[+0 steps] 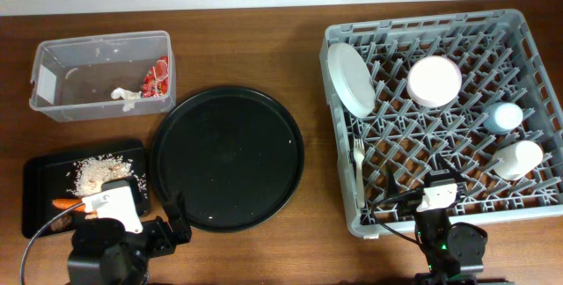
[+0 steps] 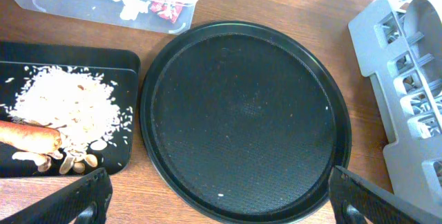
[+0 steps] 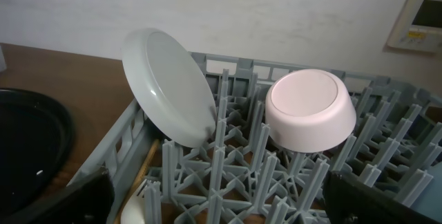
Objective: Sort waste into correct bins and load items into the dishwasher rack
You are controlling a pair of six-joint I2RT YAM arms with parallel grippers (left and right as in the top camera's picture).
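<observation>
**Surroundings.** A black round tray [image 1: 229,157] lies on the table [image 1: 290,47] between the bins and the rack [image 1: 444,118]. It sits directly below the left gripper [image 2: 228,207] and fills the middle of the left wrist view. A few pale specks lie on it.

**Waste.** The tub [image 1: 101,74] at far left holds the wrapper [image 1: 159,77] and the tissue [image 1: 123,94]. The shallow tray [image 1: 44,175], nearer the arm, holds rice [image 1: 98,175], the carrot [image 1: 66,204] and pale scraps [image 2: 69,162]. Both bins lie left of the left fingers [image 2: 86,196] and apart from them.

**Rack load.**
- The plate [image 1: 350,78] stands on edge, tilted, at the left wall.
- The bowl [image 1: 434,81] rests upside down on the pegs beside it.
- The blue cup [image 1: 504,116] and the cream cup [image 1: 517,157] sit near the right wall.
- The fork [image 1: 359,166] lies along the left wall.

In the right wrist view, plate and bowl lie ahead of the right gripper [image 3: 221,207], clear of its fingers [image 3: 62,200]. Rack pegs stand between them.

**Fingers.** The left fingers are spread wide and hold nothing. The right fingers are also spread wide and empty. Whether they touch the rack cannot be told.
</observation>
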